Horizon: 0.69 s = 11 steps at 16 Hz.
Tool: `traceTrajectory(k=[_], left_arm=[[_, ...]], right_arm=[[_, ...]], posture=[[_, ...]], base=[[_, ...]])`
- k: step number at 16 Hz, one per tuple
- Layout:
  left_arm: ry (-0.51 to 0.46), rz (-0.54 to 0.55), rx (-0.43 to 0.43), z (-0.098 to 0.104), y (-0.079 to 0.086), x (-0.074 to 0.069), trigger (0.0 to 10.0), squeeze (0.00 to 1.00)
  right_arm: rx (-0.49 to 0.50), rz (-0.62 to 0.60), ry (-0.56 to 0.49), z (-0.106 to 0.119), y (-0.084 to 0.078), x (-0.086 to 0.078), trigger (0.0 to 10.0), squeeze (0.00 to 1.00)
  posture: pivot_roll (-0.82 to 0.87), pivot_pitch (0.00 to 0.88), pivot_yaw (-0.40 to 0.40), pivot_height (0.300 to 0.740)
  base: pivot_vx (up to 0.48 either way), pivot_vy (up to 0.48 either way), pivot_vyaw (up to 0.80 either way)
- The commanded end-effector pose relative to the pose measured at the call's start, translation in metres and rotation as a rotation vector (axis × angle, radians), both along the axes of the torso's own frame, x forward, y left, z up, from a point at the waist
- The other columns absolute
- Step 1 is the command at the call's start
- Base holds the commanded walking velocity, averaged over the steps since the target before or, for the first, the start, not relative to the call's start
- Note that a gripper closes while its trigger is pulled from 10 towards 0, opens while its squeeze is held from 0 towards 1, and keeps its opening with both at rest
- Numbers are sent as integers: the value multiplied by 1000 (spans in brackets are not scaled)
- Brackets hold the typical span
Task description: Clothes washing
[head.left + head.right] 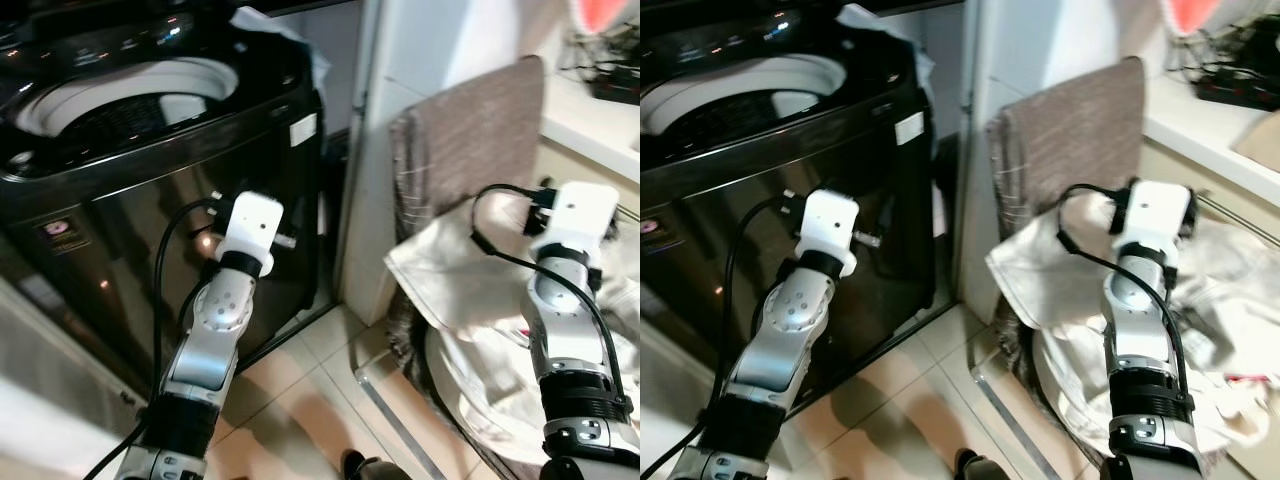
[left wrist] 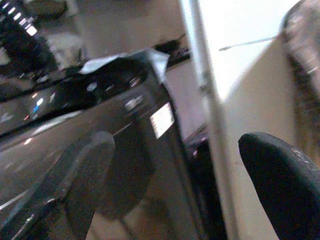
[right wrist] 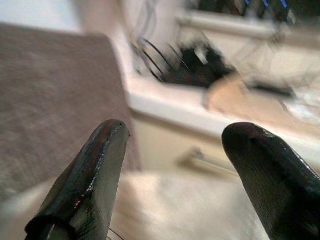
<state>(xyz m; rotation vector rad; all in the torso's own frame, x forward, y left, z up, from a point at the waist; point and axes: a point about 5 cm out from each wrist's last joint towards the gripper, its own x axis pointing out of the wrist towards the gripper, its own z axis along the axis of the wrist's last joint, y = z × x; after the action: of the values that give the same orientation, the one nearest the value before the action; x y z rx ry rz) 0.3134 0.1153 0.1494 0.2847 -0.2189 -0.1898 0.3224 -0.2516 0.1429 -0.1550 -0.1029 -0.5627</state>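
A black top-loading washing machine [image 1: 150, 170] stands at the left with its lid up and its white drum rim [image 1: 120, 85] showing. At the right, cream clothes [image 1: 460, 280] are heaped against a brown chair back that stands upright behind them. My left arm [image 1: 222, 310] is raised before the washer's front right corner. Its gripper [image 2: 177, 142] is open and holds nothing, pointing along the washer's side. My right arm [image 1: 565, 300] is raised over the cream heap. That gripper [image 3: 176, 127] is open too, aimed past the chair back toward the counter.
A white wall edge [image 1: 375, 150] separates the washer from the clothes. A pale counter [image 1: 590, 120] with dark cables runs at the far right. A white cloth [image 1: 265, 25] lies on the washer's back corner. Tiled floor [image 1: 300, 400] lies between my arms.
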Motion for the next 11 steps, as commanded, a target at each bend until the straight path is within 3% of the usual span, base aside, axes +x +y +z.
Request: traceTrajectory(k=[1,5,8,9,10,11], left_arm=[[3,-32,-1,0,-4,3,10000,0],[1,-52,13,2,-3,5,10000,0],[-3,-56,17,2,-3,7,10000,0],[-5,-55,16,2,-2,7,10000,0],[-6,-54,16,2,-2,7,10000,0],[-6,-52,17,2,-2,7,10000,0]], right_arm=[[96,-36,17,-7,-5,-5,10000,0],[328,-79,47,-6,-5,-10,10000,0],[430,-6,198,-23,4,-4,10000,0],[494,5,239,-30,6,-3,10000,0],[621,-1,327,-46,3,0,10000,0],[659,-5,340,-50,0,1,10000,0]], posture=[[-132,7,46,740],[-139,9,58,740],[-139,2,52,740],[-136,0,49,740],[-132,0,46,740],[-124,0,44,740]], base=[[0,0,-719],[0,0,-719],[0,0,-717],[0,0,-763],[0,0,0],[0,0,0]])
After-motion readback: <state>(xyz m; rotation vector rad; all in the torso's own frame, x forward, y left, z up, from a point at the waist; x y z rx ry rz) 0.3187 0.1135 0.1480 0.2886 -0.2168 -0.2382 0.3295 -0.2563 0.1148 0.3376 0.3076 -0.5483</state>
